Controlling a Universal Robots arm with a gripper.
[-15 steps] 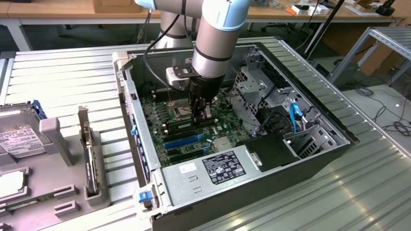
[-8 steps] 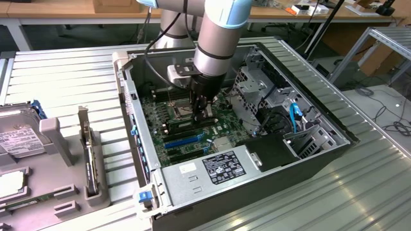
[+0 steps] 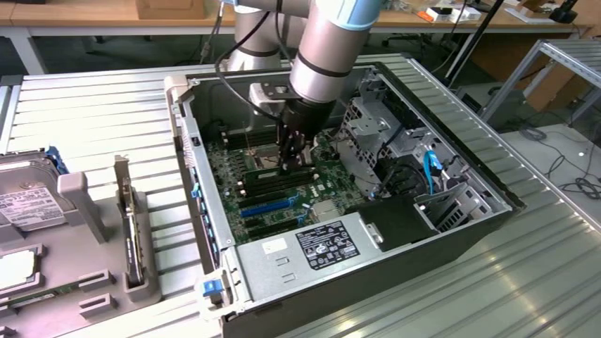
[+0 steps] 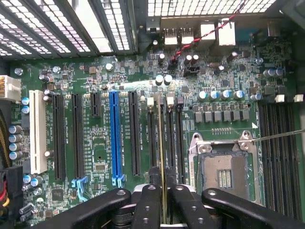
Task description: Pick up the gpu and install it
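Observation:
The memory module (image 4: 161,143) is a thin green stick seen edge-on, held upright between my black fingers (image 4: 148,198). My gripper (image 4: 163,179) is shut on it. The stick's edge lines up over the group of black memory slots (image 4: 169,129) beside the CPU socket. In the exterior view my gripper (image 3: 295,163) reaches down inside the open computer case (image 3: 211,246), just above the green motherboard (image 3: 281,193), close to the socket.
The open CPU socket (image 4: 224,171) lies next to the slots, with more black slots (image 4: 281,152) beyond it. A blue slot (image 4: 115,138) and a white slot (image 4: 37,131) lie on the other side. A power supply (image 3: 314,246) and drive cage (image 3: 376,130) crowd the case. A grey fixture (image 3: 127,225) stands outside.

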